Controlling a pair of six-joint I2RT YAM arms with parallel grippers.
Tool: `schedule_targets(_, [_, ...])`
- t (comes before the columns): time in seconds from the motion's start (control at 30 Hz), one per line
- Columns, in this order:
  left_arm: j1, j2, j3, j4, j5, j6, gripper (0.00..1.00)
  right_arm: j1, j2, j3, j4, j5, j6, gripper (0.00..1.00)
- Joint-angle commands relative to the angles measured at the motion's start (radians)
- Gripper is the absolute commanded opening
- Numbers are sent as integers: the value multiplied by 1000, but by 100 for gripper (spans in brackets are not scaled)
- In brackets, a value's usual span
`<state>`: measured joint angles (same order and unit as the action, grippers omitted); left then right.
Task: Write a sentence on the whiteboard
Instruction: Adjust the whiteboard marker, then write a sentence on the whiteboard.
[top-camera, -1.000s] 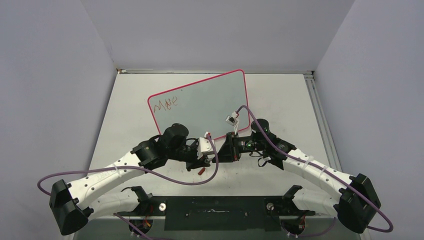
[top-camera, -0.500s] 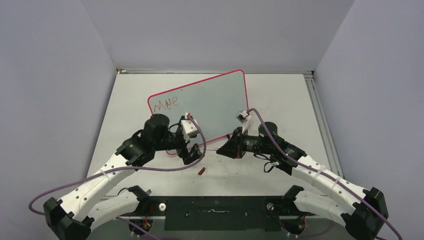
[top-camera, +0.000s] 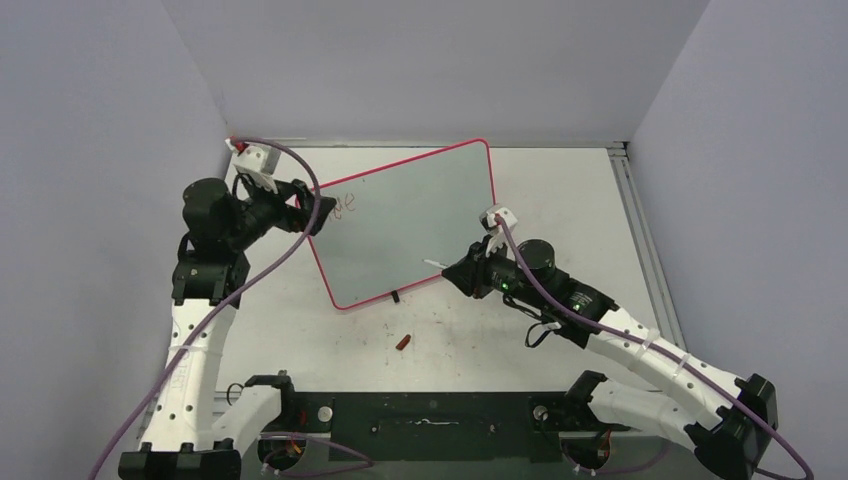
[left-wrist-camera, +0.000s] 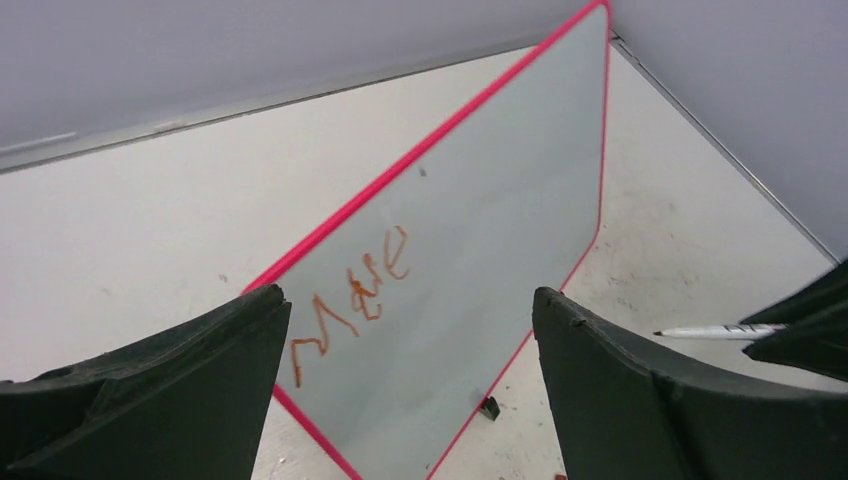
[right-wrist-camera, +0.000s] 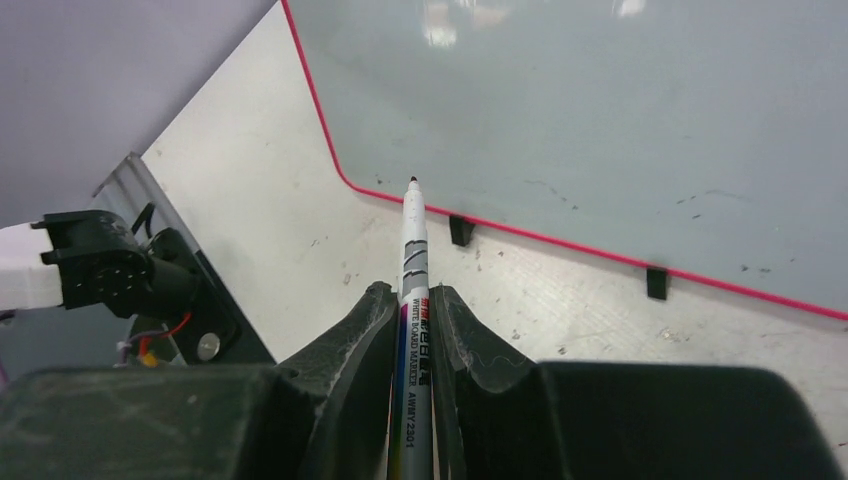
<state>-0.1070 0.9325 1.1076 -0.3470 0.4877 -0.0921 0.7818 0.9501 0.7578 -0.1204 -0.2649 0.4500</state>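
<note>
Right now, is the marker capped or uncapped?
Uncapped. The marker in the right claw shows a bare dark tip; a small red piece, likely its cap, lies on the table.

White worktop, scuffed, dirt-speckled near the right jaws; back wall, plain pale lavender-grey, beyond both jaws; left wall, same colour, outboard of the left jaws; right wall, likewise, outboard of the right jaws; metal strip edging the worktop; even, soft light.
</note>
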Motion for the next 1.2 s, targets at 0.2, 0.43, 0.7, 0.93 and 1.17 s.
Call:
schedule_targets(0.2, [309,28,-146,261,335,-163,90,85,78,80,249,246,-177,5])
schedule_targets(0.43, [402,66,-282,431,443,-187,90,45,204,145,338,61,-200,5])
schedule_targets(0.7, [414,155,-273,439,498,-164,89,-79,282,175,461,-133,-173,5])
schedule_targets(0.93, [412,178,-290,417,494,-147,88,-95,355,206,541,-113,-183,5])
schedule_targets(1.17, [401,203,-282,357,451,-124,84,-11,398,238,528,90,-291,5])
